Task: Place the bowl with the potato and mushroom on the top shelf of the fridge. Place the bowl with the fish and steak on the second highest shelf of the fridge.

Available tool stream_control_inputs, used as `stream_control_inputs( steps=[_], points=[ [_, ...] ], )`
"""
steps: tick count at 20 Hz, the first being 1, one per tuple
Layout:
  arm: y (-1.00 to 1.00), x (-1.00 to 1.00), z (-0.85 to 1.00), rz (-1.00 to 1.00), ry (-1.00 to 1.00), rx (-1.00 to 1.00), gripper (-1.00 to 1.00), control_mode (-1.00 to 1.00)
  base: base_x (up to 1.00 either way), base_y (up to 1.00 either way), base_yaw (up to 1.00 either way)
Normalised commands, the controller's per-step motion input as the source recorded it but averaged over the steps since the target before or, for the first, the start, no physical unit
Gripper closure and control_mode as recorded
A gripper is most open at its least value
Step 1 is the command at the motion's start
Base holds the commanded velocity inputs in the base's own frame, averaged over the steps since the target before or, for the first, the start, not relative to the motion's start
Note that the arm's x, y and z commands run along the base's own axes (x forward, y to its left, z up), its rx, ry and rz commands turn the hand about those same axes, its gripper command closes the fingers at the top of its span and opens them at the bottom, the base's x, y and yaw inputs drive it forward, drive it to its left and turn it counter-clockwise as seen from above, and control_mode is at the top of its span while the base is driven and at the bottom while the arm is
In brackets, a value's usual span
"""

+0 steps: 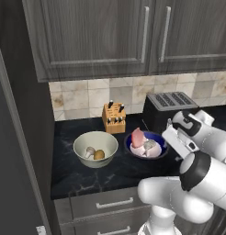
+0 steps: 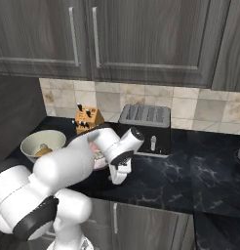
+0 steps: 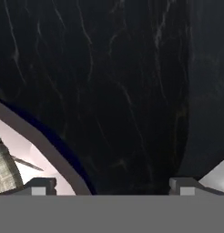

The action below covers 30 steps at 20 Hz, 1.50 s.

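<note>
Tool (image 3: 111,185) straddles blue bowl (image 3: 50,141) rim.

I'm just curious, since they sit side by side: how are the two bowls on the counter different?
The cream bowl is pale all over, while the blue bowl has a dark blue outside and inside. The cream bowl holds a mushroom and a potato; the blue bowl holds a steak and a fish. Both stand upright on the black counter.

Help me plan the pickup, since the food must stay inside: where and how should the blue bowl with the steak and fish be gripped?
Grip the blue bowl by its thin rim on the right edge, the tool coming from above, one finger inside and one outside. The steak and fish crowd the left and middle, and the round body looks too wide to span.
</note>
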Motion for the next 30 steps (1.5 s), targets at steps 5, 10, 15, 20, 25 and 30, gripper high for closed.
stream_control_inputs(
  steps=[5,10,15,20,25,30],
  points=[
    [0.34,0.0,-0.08,0.0,-0.11,0.0,-1.0,-1.0,0.0,0.0,0.0],
    [0.53,0.0,-0.15,0.0,-0.08,0.0,-1.0,-1.0,0.0,0.0,0.0],
    [0.15,0.23,-0.26,0.0,-0.05,0.0,-1.0,-1.0,0.0,0.0,0.0],
    [0.0,0.53,-0.37,-0.01,-0.12,0.0,-1.0,-1.0,0.0,0.0,0.0],
    [0.0,0.24,-0.06,-0.03,-0.02,0.0,1.0,-1.0,0.0,0.0,0.0],
    [0.0,-0.04,0.11,-0.01,-0.08,0.02,1.0,-1.0,0.0,0.0,0.0]
  ],
)
